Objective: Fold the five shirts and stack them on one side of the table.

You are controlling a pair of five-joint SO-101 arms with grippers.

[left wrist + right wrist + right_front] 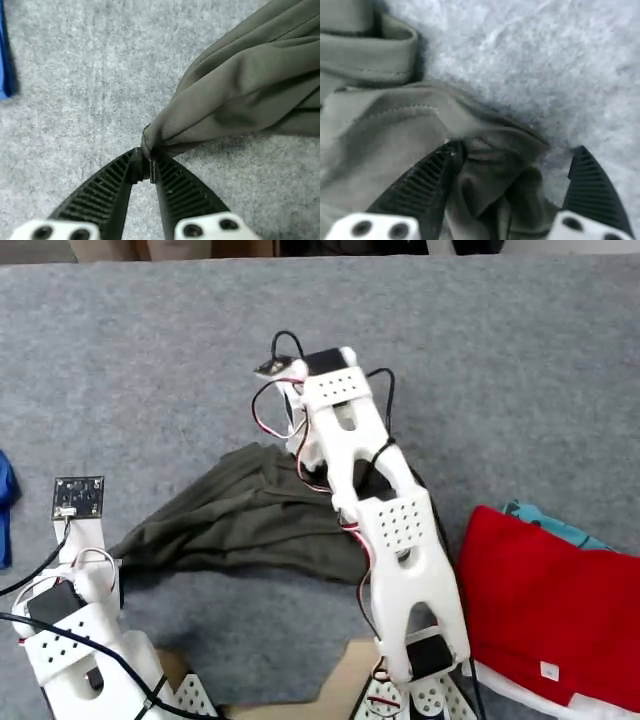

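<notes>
On table (150,360): loose shirt (250,515) centre; folded stack (545,605) right; another shirt (4,502) far left edge.

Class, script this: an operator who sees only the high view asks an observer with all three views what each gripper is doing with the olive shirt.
Operator: Is the right gripper open or shut?
Observer: Open, with its jaws apart around a bunched fold of the olive shirt.
Operator: And the left gripper?
Observer: Shut, pinching a gathered tip of the shirt right at the ends of its jaws.
</notes>
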